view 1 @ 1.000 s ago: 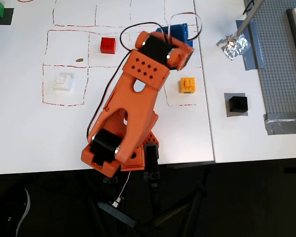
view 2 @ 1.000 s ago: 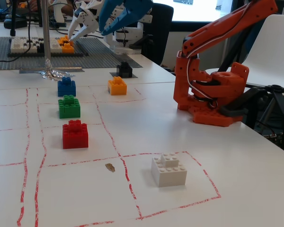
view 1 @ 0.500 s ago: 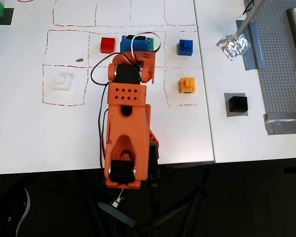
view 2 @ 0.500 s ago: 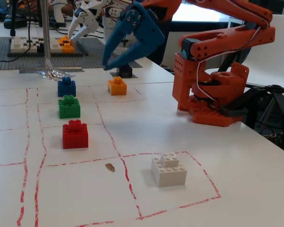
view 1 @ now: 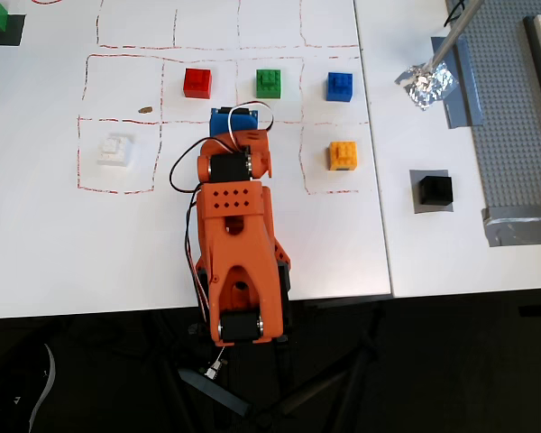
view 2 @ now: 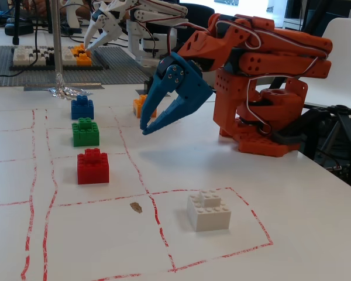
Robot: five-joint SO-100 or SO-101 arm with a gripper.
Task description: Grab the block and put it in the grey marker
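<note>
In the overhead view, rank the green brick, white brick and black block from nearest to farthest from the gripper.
1. Green brick: just above and right of the gripper.
2. White brick: to its left, inside a red-dashed square.
3. Black block: far right, on the grey marker.

I see a matt white counter [view 1: 279, 244] with smooth, glossy plastic bricks; the red brick [view 2: 93, 166] shines most. Beyond it, crumpled metallic foil [view 1: 426, 85]. The end effector [view 2: 145, 127] is matt blue plastic.
</note>
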